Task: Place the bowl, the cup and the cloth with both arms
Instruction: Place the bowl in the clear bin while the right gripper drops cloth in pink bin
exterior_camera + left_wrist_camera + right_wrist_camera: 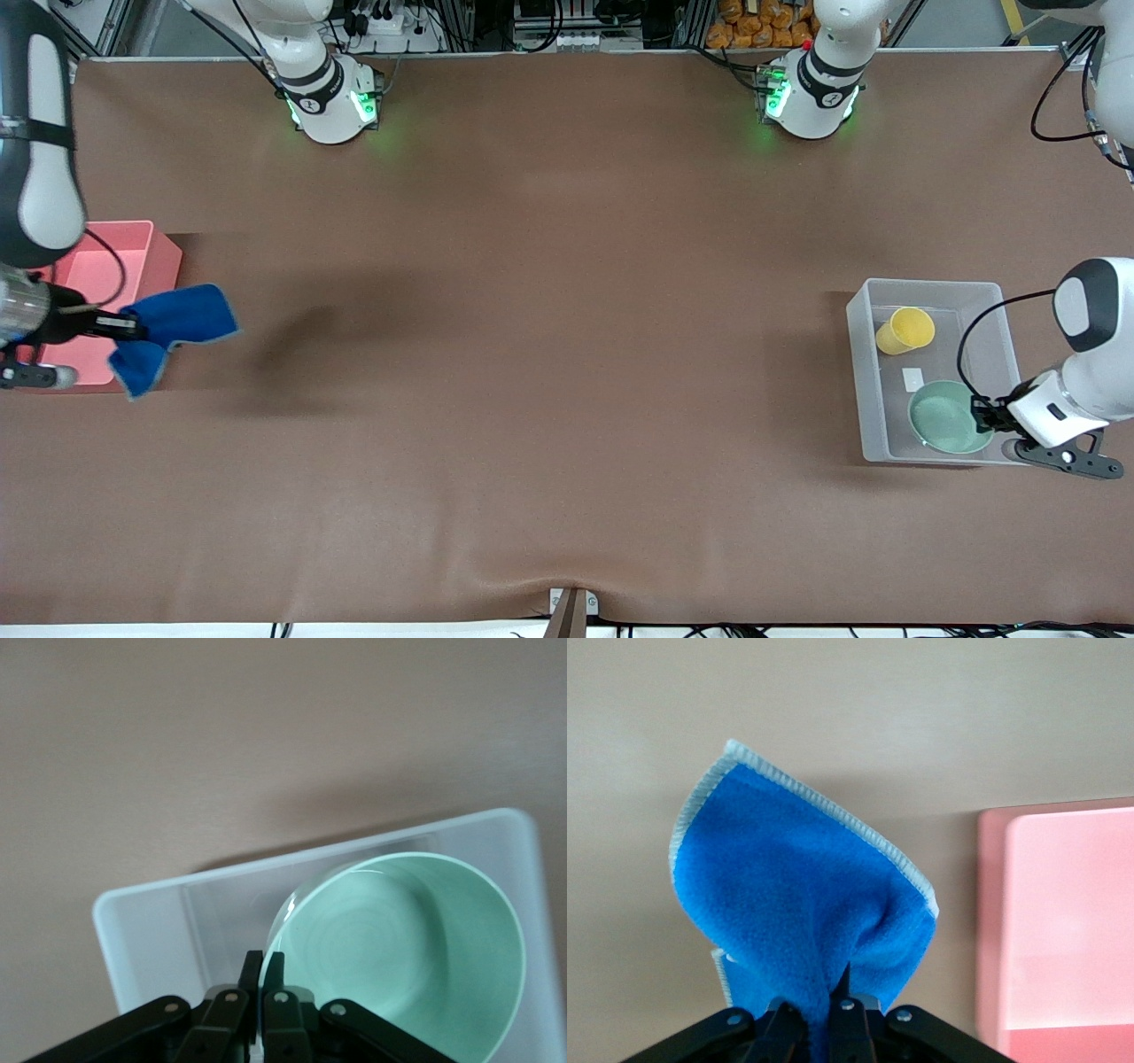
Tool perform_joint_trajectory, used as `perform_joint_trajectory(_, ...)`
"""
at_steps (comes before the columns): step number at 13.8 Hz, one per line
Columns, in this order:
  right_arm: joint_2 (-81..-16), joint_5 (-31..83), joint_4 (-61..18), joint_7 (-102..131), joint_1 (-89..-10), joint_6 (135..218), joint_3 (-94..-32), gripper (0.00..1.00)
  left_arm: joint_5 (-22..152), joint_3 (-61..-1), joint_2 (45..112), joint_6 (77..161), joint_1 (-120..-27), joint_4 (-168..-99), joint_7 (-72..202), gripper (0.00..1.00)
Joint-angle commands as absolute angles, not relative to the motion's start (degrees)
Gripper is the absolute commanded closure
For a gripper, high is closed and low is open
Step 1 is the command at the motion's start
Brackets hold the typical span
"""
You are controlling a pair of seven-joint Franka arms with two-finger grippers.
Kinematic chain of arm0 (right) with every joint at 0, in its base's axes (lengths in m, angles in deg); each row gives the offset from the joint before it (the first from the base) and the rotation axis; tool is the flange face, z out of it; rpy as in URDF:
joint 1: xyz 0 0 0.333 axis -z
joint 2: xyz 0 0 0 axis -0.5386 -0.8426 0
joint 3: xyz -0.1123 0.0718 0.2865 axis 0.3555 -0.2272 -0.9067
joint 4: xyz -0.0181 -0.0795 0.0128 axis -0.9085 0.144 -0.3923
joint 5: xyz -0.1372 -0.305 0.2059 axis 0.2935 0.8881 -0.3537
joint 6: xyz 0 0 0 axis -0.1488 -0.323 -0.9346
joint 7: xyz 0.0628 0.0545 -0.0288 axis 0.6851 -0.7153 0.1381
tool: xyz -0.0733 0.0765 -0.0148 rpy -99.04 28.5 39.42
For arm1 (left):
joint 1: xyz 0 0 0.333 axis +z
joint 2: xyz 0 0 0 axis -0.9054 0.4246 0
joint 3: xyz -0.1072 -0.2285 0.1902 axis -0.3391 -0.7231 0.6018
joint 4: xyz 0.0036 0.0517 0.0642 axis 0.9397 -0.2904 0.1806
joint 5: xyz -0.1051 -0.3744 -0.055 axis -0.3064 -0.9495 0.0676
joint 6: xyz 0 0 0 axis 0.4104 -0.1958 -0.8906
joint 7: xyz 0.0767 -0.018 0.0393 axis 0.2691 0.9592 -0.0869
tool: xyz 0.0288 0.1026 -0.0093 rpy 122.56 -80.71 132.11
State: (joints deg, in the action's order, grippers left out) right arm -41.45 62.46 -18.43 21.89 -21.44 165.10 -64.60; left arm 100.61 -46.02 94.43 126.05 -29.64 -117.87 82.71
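- The left gripper (pixel 982 415) is pinched tight on the rim of the bowl (pixel 948 416), which is held up over the clear bin (pixel 864 390) right under it.
- The bowl looks hard and slippery, so its thin rim is a good spot to hold.
- The cup (pixel 905 330) lies in the same bin, near the bowl.
- The right gripper (pixel 133 326) is squeezed shut on the cloth (pixel 177 332), which hangs soft and floppy just beside the pink bin (pixel 142 244).

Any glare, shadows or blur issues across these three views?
Front view: soft shadow on the brown table beside the royal-blue fabric cloth. Left wrist view: glossy highlights on the mint-green bowl; black hand soft at the frame edge. Right wrist view: even light, pink bin slightly washed out.
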Motion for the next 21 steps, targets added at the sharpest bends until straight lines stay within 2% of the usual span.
perform_joint_trajectory(1, -40.5, 65.2, -19.1, 28.9, -14.9, 165.9, -65.8, 1.00, 100.0, -45.5, 94.9, 126.3, -29.8, -116.5, 84.9, 1.00)
perform_joint_trajectory(4, -43.2, 69.4, -18.4, 33.9, -9.0, 171.0, -65.8, 1.00, 100.0, -45.4, 95.8, 126.3, -29.4, -119.4, 84.8, 1.00)
perform_joint_trajectory(7, -48.8, 69.5, -18.4, 37.2, -3.3, 177.0, -65.8, 1.00, 100.0, -45.4, 98.4, 126.3, -29.3, -120.2, 84.5, 1.00)
perform_joint_trajectory(8, -50.7, 69.5, -18.4, 39.0, -1.8, 179.0, -65.8, 1.00, 100.0, -45.4, 99.2, 126.3, -29.5, -120.2, 83.8, 0.87)
perform_joint_trajectory(9, -52.3, 69.5, -18.4, 39.8, -0.9, 180.6, -65.8, 1.00, 99.8, -45.4, 99.4, 126.3, -29.6, -120.2, 83.5, 0.58)
perform_joint_trajectory(10, -53.6, 69.5, -18.4, 40.3, -0.2, 181.7, -65.8, 1.00, 99.7, -45.4, 99.2, 126.1, -29.6, -120.2, 83.2, 0.04)
perform_joint_trajectory(11, -54.7, 69.5, -18.4, 40.5, 0.5, 182.2, -65.8, 1.00, 99.7, -45.4, 99.0, 126.1, -29.5, -120.2, 82.8, 0.00)
perform_joint_trajectory(13, -57.5, 69.5, -18.4, 40.4, 1.2, 183.5, -65.8, 1.00, 99.4, -45.9, 97.4, 125.7, -29.5, -120.0, 82.3, 0.00)
perform_joint_trajectory(15, -59.7, 69.5, -18.4, 40.4, 1.7, 184.2, -65.8, 1.00, 96.6, -47.9, 92.4, 123.4, -29.0, -120.1, 79.8, 0.00)
perform_joint_trajectory(16, -60.4, 69.6, -18.4, 40.6, 1.8, 184.2, -65.8, 0.70, 95.4, -48.6, 89.2, 121.5, -29.2, -120.0, 78.0, 0.00)
perform_joint_trajectory(17, -60.4, 69.5, -18.4, 40.3, 1.7, 184.1, -65.8, 0.01, 95.3, -49.4, 85.8, 119.9, -29.4, -120.0, 76.1, 0.00)
perform_joint_trajectory(19, -58.8, 69.4, -18.3, 40.4, 0.7, 183.4, -65.9, 0.00, 96.0, -51.3, 81.1, 117.8, -29.3, -119.6, 75.8, 0.00)
perform_joint_trajectory(21, -54.6, 69.0, -16.7, 39.9, -1.7, 178.5, -66.3, 0.00, 97.4, -51.7, 76.8, 117.8, -29.5, -118.3, 76.0, 0.00)
